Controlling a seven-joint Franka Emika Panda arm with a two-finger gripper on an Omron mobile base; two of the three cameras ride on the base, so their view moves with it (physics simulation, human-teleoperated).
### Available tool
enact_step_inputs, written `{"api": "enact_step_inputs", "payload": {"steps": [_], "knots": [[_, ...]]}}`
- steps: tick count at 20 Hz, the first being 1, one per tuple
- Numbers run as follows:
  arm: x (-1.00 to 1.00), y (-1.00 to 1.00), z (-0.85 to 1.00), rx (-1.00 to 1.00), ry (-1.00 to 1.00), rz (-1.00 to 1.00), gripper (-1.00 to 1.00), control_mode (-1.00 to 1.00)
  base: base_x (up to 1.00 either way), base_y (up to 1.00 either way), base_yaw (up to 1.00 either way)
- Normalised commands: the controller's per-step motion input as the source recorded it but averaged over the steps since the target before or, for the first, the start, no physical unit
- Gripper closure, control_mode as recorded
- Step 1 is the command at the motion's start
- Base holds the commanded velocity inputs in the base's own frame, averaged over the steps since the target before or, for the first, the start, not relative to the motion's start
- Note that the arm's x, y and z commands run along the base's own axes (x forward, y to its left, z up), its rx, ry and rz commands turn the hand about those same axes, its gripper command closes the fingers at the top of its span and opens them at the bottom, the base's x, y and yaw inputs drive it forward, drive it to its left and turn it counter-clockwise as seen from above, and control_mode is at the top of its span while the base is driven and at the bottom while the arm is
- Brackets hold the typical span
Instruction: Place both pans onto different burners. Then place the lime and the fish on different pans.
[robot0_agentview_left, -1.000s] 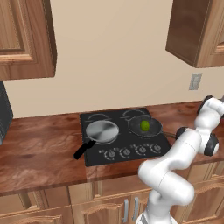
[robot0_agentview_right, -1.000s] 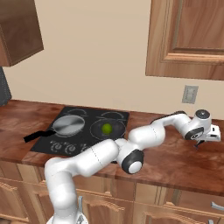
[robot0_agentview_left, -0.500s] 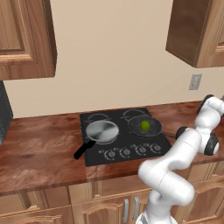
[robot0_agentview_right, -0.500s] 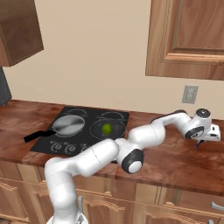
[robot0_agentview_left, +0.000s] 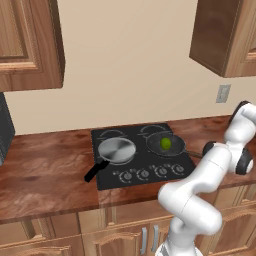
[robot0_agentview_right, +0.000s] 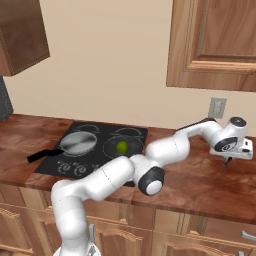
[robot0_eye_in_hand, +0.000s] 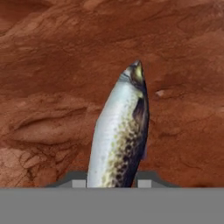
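Both pans sit on the black cooktop (robot0_agentview_left: 145, 172), each over its own burner: the steel pan (robot0_agentview_left: 117, 150) with its black handle on the front left ring, the dark pan (robot0_agentview_left: 165, 145) beside it. The lime (robot0_agentview_left: 165, 143) already lies in the dark pan, so three parts of the job look done. What is left is the fish (robot0_eye_in_hand: 120, 131). The claw (robot0_agentview_right: 227, 160) is far out over the brown counter (robot0_eye_in_hand: 52, 87), well to the right of the cooktop, pointing down. In the hand view the fish lies between the two fingertips (robot0_eye_in_hand: 78, 181), which stand close against its flanks; whether they grip it firmly I cannot tell. It must go to the steel pan
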Motion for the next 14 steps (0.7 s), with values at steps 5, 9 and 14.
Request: {"api": "enact_step_inputs", "payload": {"steps": [5,9,14], "knots": [[-0.36,0.41,0.00,0.00,0.00,0.00,1.00,-1.00,0.00,0.00,0.00],[-0.49,0.56,0.00,0.00,0.00,0.00,1.00,-1.00,0.00,0.00,0.00],[-0.28,0.39,-0.09,0.00,-0.01,0.00,1.00,-1.00,0.00,0.00,0.00]]}}
